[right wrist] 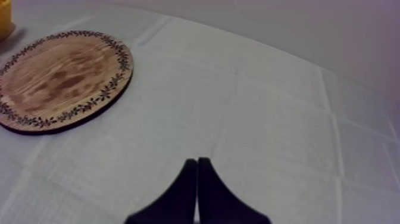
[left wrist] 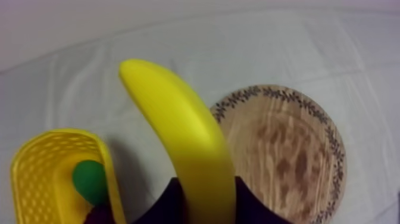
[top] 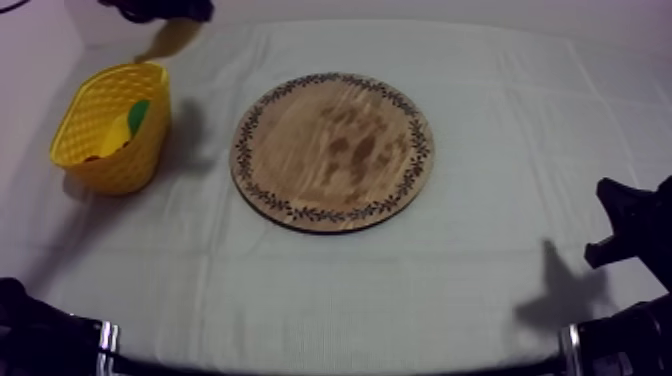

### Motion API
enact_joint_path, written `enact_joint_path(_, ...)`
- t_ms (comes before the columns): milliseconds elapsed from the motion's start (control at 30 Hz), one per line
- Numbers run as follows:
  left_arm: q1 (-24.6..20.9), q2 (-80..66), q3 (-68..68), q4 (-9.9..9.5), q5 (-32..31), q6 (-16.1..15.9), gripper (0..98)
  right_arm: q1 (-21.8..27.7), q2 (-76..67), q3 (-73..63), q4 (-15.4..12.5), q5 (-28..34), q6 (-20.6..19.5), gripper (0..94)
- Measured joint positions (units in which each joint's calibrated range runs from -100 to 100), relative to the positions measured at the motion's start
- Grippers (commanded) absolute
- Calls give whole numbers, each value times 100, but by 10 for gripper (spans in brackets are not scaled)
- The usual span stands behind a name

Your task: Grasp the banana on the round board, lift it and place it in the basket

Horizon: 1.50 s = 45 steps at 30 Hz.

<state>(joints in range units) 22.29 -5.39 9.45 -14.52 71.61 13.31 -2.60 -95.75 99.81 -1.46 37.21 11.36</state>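
My left gripper (left wrist: 205,192) is shut on the yellow banana (left wrist: 178,131), which sticks out past the fingers, over the cloth between the basket and the board. From above, the banana (top: 170,40) hangs under the left gripper (top: 165,12) just behind the yellow basket (top: 108,128), at the table's far left. The round wooden board (top: 333,150) lies bare in the middle. My right gripper (right wrist: 197,170) is shut on nothing, low over the cloth to the right of the board (right wrist: 59,77); it sits at the right edge in the top view (top: 622,225).
Inside the basket (left wrist: 36,179) lies a green toy fruit (left wrist: 89,180), green and yellow from above (top: 128,122). Grey-white cloth (top: 330,290) covers the table, with open room in front of and to the right of the board.
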Motion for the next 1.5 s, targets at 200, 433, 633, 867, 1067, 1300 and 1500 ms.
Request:
enact_joint_path(200, -312, -388, -52, -296, 162, 37, 127, 0, 0, 0, 0, 0, 0, 3)
enact_joint_path(433, -749, -266, -79, -508, -17, -47, 101, 0, 0, 0, 0, 0, 0, 3)
enact_joint_path(633, -1211, 96, -79, -584, -284, -78, 95, 0, 0, 0, 0, 0, 0, 3)
enact_joint_path(867, -1700, 603, 98, -596, -439, -74, 96, 0, 0, 0, 0, 0, 0, 3)
enact_joint_path(1067, -1990, 1047, 524, -526, -442, -72, 90, 0, 0, 0, 0, 0, 0, 3)
enact_joint_path(1300, -2202, 1505, 1079, -451, -636, -11, 79, 0, 0, 0, 0, 0, 0, 3)
enact_joint_path(1500, -2259, 1653, 1141, -373, -717, -90, 73, 0, 0, 0, 0, 0, 0, 3)
